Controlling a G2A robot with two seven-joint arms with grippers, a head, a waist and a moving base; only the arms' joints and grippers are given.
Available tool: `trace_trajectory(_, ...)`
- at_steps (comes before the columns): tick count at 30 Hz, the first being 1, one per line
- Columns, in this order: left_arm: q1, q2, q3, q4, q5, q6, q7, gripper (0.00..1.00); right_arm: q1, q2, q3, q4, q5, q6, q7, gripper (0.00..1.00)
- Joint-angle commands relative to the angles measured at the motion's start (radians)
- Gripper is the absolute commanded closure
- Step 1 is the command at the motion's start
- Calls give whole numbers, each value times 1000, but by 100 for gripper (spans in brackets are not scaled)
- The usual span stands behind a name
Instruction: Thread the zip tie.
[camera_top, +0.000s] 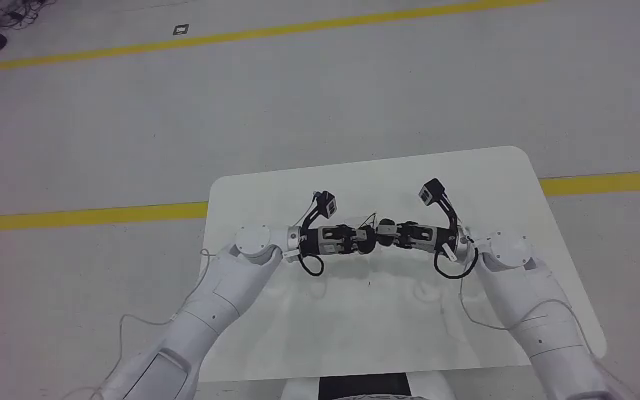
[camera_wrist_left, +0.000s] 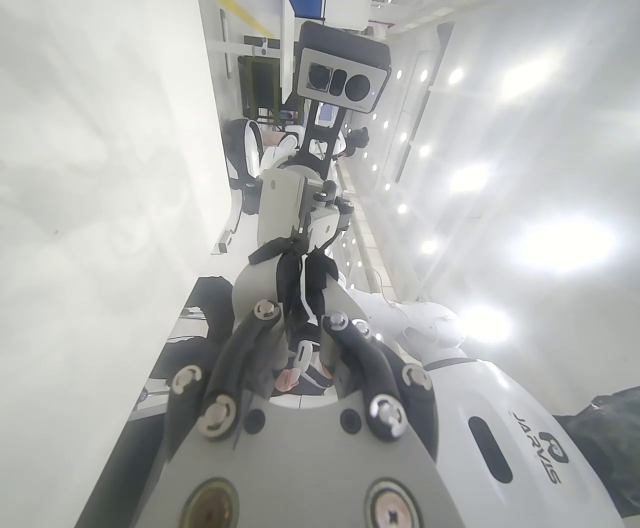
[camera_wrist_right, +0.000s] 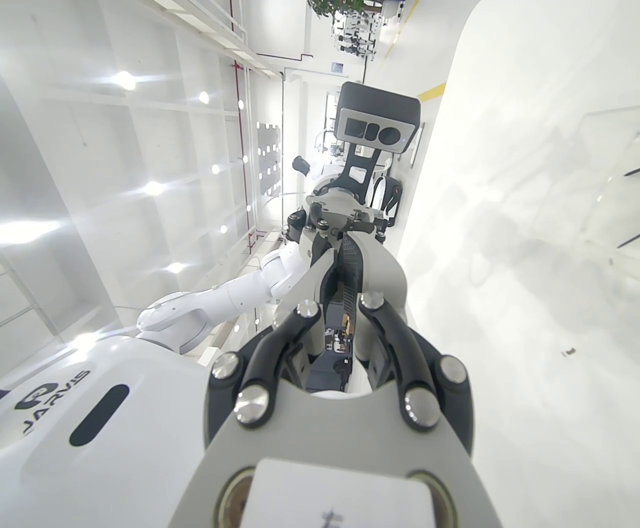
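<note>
Now, with the left claw (camera_top: 370, 238) at 9 o'clock and the right claw (camera_top: 386, 237) at 3 o'clock both seeming pinched shut on the thin black zip tie (camera_top: 369, 217) over the middle of the table (camera_top: 480, 190), best slide its tip slowly and straight into its little hole.

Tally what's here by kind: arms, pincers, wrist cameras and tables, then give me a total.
arms: 2
pincers: 2
wrist cameras: 2
table: 1
total: 7
</note>
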Motion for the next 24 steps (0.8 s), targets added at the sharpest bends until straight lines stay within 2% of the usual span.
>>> trace_trajectory(1, -1, 0, 2, 2, -1, 1, 0, 100, 0, 0, 0, 0, -1, 0, 0, 100)
trace_trajectory(7, -4, -1, 4, 8, -5, -1, 3, 100, 0, 1, 1, -2, -2, 0, 1, 100)
trace_trajectory(8, -4, -1, 3, 10, -5, -2, 4, 100, 0, 1, 1, -2, -2, 0, 1, 97)
trace_trajectory(9, -4, 0, 3, 11, -6, -4, 4, 100, -2, 2, 3, -1, -2, 0, -3, 36)
trace_trajectory(10, -4, 0, 2, 13, -5, -6, 6, 100, -3, 2, 6, -1, -2, 0, -9, 0)
trace_trajectory(15, 0, 6, -12, 12, 2, -22, 16, 100, -18, 8, 39, -3, 4, 0, -6, 0)
trace_trajectory(20, 10, 15, -32, 0, 21, -42, 28, 100, -22, 14, 71, 43, 27, 0, -4, 0)
trace_trajectory(24, 21, 24, -49, -21, 50, -85, 29, 100, -14, 16, 75, 89, 73, 6, 1, 0)
